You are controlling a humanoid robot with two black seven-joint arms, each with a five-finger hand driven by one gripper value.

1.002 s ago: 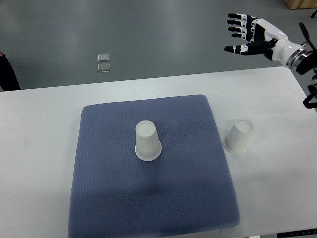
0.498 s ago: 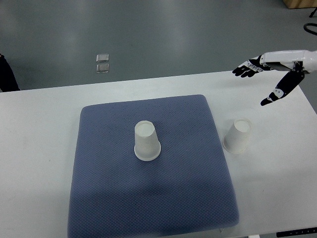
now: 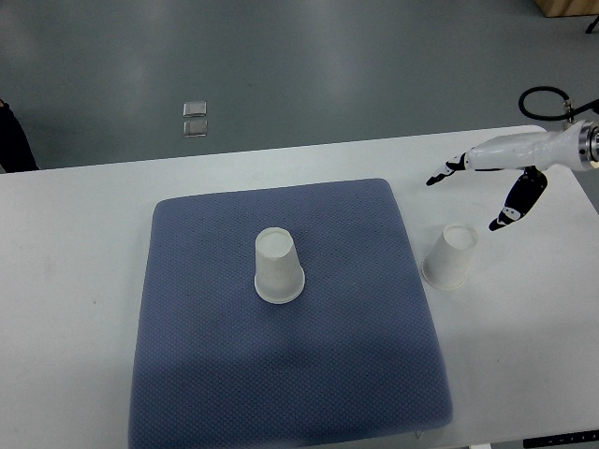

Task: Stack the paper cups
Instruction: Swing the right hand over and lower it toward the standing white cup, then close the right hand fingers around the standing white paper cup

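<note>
One white table [image 3: 75,243] carries a blue mat [image 3: 281,374]. Two paper cups stand upside down: one cup [image 3: 278,267] mid-mat, the other cup [image 3: 450,254] on bare table just beside the mat's right edge. Just above and right of that cup hangs the right hand [image 3: 494,168], fingers spread, holding nothing, apart from it. Its arm is cut off at the right edge.

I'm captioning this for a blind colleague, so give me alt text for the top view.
The robot's right hand, fingers spread, reaches in from the right above an upside-down paper cup standing on the white table. A second upside-down paper cup stands mid-way on a blue-grey mat; no left hand shows.
</note>
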